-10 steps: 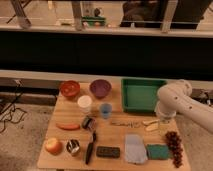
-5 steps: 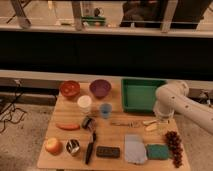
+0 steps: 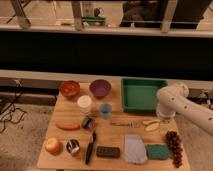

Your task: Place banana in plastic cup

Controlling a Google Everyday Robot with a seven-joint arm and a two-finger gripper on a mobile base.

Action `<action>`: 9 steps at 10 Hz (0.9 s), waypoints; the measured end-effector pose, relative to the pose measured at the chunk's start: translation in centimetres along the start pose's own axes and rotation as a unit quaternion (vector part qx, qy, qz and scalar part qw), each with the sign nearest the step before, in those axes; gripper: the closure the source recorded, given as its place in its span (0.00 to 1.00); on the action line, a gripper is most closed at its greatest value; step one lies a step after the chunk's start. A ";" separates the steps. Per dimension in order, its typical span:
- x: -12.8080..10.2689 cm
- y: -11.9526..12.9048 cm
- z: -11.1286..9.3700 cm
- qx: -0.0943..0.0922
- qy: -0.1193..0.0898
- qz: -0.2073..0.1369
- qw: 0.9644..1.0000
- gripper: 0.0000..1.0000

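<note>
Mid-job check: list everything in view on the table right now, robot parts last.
table: 1, light wood, centre
bowls: 2, orange-red and purple, back left
tray: 1, green, back right
white cup: 1, white, in front of the bowls
plastic cup: 1, light blue, right of the white cup
carrot: 1, orange, left side
banana: 1, pale yellow, in front of the tray
round fruit: 1, red-yellow, front left
knife: 1, black, front
cloth: 1, grey, front
sponge: 1, green, right of the cloth
grapes: 1 bunch, dark red, front right
arm: 1, white, right
gripper: 1, under the arm, beside the banana
</note>
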 end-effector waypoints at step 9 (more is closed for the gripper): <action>-0.4 -1.0 3.6 -0.021 -0.006 -0.002 1.000 0.20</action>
